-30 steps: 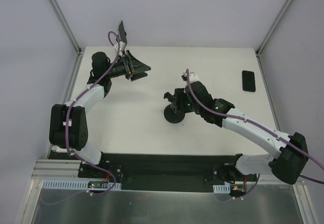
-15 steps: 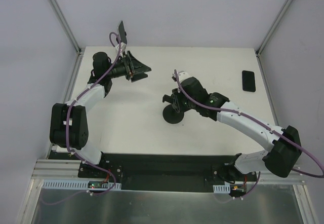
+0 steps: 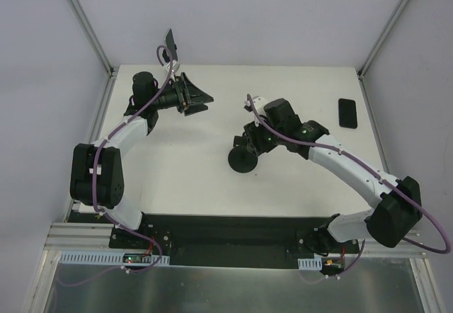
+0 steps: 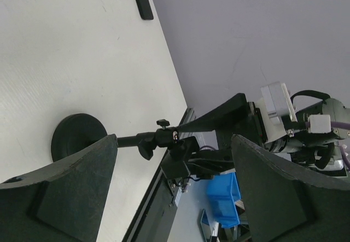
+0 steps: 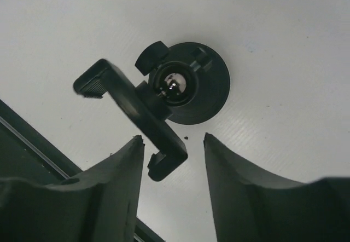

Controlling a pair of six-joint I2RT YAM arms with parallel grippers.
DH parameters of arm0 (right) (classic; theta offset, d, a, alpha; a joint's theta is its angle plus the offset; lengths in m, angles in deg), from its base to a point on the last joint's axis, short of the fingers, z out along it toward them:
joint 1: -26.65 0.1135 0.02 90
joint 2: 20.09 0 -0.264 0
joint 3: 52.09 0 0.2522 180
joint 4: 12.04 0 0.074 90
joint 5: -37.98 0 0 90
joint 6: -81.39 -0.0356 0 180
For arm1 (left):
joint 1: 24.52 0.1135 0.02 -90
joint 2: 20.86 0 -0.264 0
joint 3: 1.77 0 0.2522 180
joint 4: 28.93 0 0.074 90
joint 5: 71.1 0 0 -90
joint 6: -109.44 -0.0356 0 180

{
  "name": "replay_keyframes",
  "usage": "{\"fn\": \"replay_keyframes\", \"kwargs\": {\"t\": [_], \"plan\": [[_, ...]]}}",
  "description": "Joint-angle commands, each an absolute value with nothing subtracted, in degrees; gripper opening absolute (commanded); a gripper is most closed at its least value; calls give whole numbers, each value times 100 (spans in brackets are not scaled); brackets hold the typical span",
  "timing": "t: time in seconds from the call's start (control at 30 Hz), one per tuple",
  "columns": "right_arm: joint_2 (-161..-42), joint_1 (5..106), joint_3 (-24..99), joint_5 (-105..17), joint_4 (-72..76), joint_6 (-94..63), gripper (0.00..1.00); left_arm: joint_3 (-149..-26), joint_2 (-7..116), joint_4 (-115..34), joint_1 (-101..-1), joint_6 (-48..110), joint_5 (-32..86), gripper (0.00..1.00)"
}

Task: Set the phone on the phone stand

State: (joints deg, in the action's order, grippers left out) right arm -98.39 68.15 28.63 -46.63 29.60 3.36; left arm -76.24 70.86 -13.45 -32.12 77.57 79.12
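The phone (image 3: 347,112) lies flat on the table (image 3: 177,178) in the far right part, near the right edge. Its long axis runs from near to far. The stand (image 3: 243,159) is near the middle, well apart from the phone, with open table surface between them.

In the top view the right gripper (image 3: 248,143) covers the top of the stand. The right wrist view shows it: the clamp (image 5: 131,113) lies diagonal over the round base (image 5: 210,86). Its lower end is between the fingers (image 5: 93,192), which stand apart, with a small gap on each side.

The left wrist view gives the side: the stem (image 4: 131,140) leans up from the base to the clamp. The left gripper (image 3: 205,103) is wide open and holds nothing, near the far left corner.
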Motion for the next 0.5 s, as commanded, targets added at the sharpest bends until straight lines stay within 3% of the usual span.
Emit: {"fn": "replay_keyframes", "kwargs": {"t": [0.0, 0.17, 0.33, 0.47], "plan": [[-9507, 6647, 3101, -4376, 3099, 624, 58, -7864, 7028, -1342, -3278, 7560, 8033, 83], [-9130, 6603, 3242, -4655, 3108, 572, 88, -7890, 7037, -1395, -3287, 7525, 8033, 83], [-8470, 6314, 2848, -5358, 2504, 440, 97, -7908, 6958, -1404, -3322, 7578, 8068, 83], [-7943, 5568, 2372, -6982, 1896, -735, 96, -7908, 6896, -1421, -3331, 7551, 8051, 84]]}}
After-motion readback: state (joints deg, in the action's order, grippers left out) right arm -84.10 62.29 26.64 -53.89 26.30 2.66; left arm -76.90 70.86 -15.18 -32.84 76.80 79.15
